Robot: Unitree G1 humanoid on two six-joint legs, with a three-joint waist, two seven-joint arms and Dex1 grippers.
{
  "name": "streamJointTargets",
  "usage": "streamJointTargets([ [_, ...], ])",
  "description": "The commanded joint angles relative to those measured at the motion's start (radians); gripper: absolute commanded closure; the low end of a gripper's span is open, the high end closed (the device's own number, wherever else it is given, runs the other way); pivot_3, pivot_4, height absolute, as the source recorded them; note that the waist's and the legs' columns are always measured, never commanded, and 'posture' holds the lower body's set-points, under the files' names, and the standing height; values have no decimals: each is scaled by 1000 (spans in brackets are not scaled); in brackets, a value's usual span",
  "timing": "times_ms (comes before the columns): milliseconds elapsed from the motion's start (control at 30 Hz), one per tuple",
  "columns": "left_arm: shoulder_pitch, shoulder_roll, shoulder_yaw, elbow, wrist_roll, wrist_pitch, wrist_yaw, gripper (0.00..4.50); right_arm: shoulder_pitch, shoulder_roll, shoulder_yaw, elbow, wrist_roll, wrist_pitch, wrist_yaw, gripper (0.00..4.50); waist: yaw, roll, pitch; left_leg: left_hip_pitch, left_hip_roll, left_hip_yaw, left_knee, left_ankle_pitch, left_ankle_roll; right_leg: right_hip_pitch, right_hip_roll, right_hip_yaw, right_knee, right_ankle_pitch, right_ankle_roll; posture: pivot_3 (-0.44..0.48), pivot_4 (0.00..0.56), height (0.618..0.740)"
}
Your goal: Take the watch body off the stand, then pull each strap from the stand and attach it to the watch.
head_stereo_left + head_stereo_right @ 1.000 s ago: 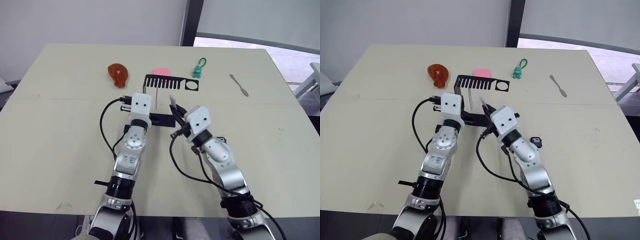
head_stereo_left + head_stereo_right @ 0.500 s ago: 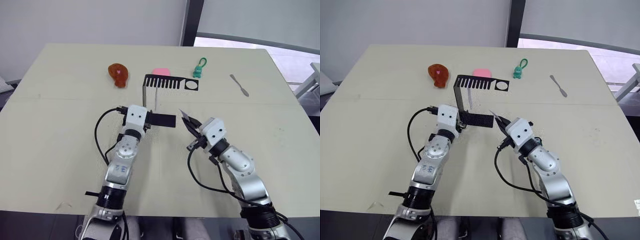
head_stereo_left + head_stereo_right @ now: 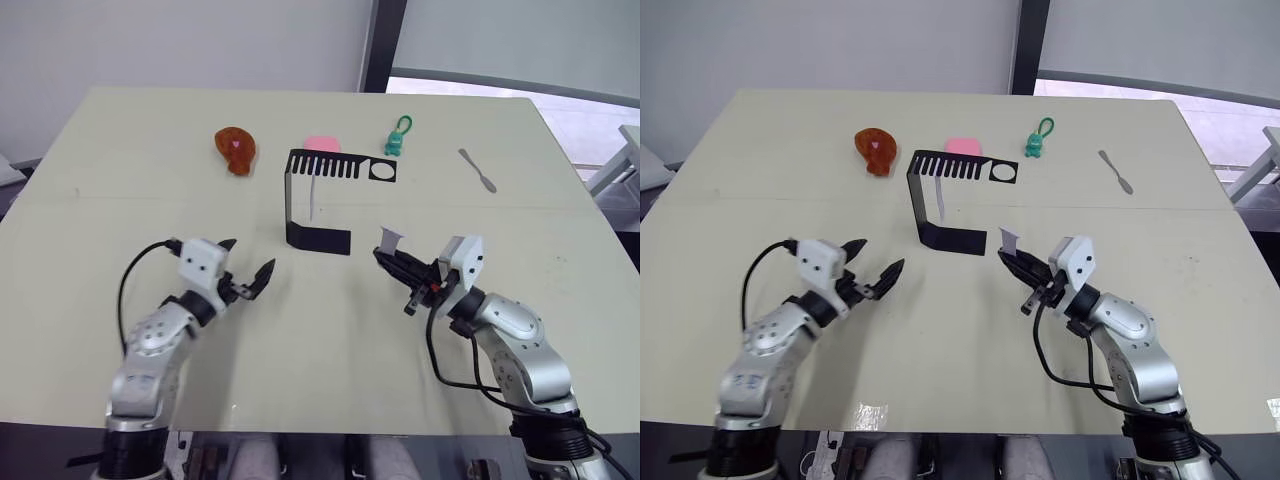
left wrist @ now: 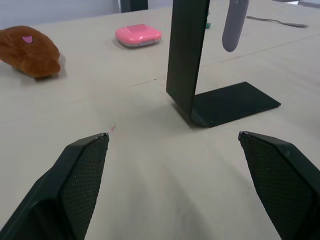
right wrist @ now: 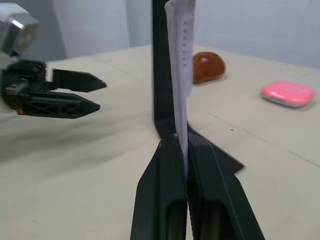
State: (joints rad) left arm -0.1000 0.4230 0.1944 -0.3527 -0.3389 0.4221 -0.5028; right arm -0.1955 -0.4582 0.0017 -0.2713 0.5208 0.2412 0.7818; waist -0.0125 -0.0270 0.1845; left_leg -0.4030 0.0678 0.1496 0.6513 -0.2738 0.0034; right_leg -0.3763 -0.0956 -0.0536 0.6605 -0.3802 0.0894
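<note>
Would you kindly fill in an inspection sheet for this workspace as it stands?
Surface: beige table, bare in front.
Job's things: stand upright; one strap hangs from its comb; other strap in the right gripper; watch body not seen.
Clutter: brown toy, pink case, green keychain, metal tool.
Grippers: left gripper open, empty.
Cables: black leads on both wrists.
Surroundings: wall, window.

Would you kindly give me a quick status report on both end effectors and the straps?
Left end effector open, empty. Right end effector shut on one thin light lavender strap. Second strap hanging on the black bent-sheet stand. Nothing in the way.
</note>
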Motion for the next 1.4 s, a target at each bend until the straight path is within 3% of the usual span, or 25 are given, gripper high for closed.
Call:
streamJointTargets([
  [33, 15, 96, 80, -85, -257, 74, -230, 23, -1, -29, -33, -75, 159, 139, 49, 4500, -1, 0, 0, 0, 0, 0, 0, 0, 0, 0, 0, 0, 0, 0, 0, 0, 150, 740],
  [100, -37, 153, 161, -64, -449, 138, -335, 23, -26, -46, -16, -75, 260, 226, 120, 4500, -1, 0, 0, 0, 0, 0, 0, 0, 1, 1, -1, 0, 0, 0, 0, 0, 150, 740],
  [167, -83, 184, 193, -45, -569, 218, -344, 23, -48, -42, -2, -70, 286, 250, 150, 4500, -1, 0, 0, 0, 0, -1, 0, 0, 1, 1, -1, -1, 0, 0, 0, 0, 150, 740],
  [300, -173, 198, 167, -24, -770, 372, -315, 23, -89, 11, 32, -48, 300, 273, 160, 4500, -5, 0, 0, 0, -1, -2, 0, -1, 1, 1, -1, 0, 0, 0, 0, 0, 150, 740],
  [367, -214, 188, 134, -13, -812, 416, -297, 23, -108, 39, 44, -32, 313, 289, 168, 4500, -11, 0, 0, 0, -1, -2, 0, -1, 1, 1, -1, -1, 1, 0, 0, 0, 150, 740],
  [500, -264, 153, 61, 12, -816, 449, -279, 23, -147, 78, 81, 12, 282, 287, 180, 4500, -17, 0, 0, 0, -1, -2, 1, 0, 1, 1, 0, 0, 0, 0, 0, 0, 150, 740],
  [700, -260, 105, -26, 23, -710, 376, -311, 23, -187, 118, 98, 40, 298, 346, 164, 4500, -17, 0, 0, 0, -1, -2, 1, 0, 0, 1, 1, 0, 0, 0, 0, 0, 150, 740],
  [833, -285, 77, -37, 35, -728, 386, -308, 1307, -195, 113, 113, 23, 302, 388, 175, 4500, -15, 0, 0, 0, -1, -2, 1, 0, 0, 1, 0, 0, 0, 0, 0, 0, 150, 740],
  [1400, -300, 40, -68, 67, -715, 409, -305, 1307, -207, 117, 86, -51, 385, 544, 111, 4500, -15, 0, 0, 0, -1, -2, 1, 0, 0, 1, 0, 0, 0, 0, 0, 0, 150, 740],
])
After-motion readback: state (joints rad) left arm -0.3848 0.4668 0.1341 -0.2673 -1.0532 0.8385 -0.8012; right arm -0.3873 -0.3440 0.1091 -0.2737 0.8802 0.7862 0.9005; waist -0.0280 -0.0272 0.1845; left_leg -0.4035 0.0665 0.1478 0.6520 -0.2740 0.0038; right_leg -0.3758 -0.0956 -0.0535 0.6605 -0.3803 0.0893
